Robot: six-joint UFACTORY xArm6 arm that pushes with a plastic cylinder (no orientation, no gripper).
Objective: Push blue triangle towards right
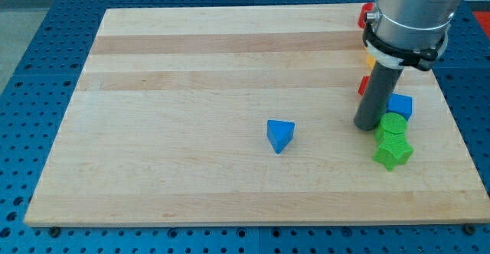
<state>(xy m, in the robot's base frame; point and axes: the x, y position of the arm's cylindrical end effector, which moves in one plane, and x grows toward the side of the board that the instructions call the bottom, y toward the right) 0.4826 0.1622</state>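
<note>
A pale wooden bench (pixel 191 63) fills most of my camera view, its planks running from the view's left to the view's right, with a blue perforated surface (pixel 31 93) showing around its edges. My arm (pixel 413 9) enters from the view's top right, a broad grey cylinder ringed by a black collar, narrowing into the straight dark rod. My tip (pixel 367 127) rests on the bench at the right side of the board. The arm carries no jaws, so there is nothing to open or close; only the rod meets the wood.

The blue triangle (pixel 280 135) sits alone near the middle of the bench, slightly toward the view's bottom, well apart from my tip and to its left. Nothing touches it.

A cluster of blocks crowds the rod. A blue block (pixel 400 105), its shape hard to make out, lies just beside the rod on its right. Below that, a green round block (pixel 393 125) sits just right of my tip, and a green star-like block (pixel 393 154) touches it from the view's bottom. A red block (pixel 364 86) peeks out from the rod's left edge, mostly hidden. A sliver of yellow block (pixel 370 60) shows under the collar, and another red block (pixel 367 14) sits near the bench's top right corner, partly behind the arm.
</note>
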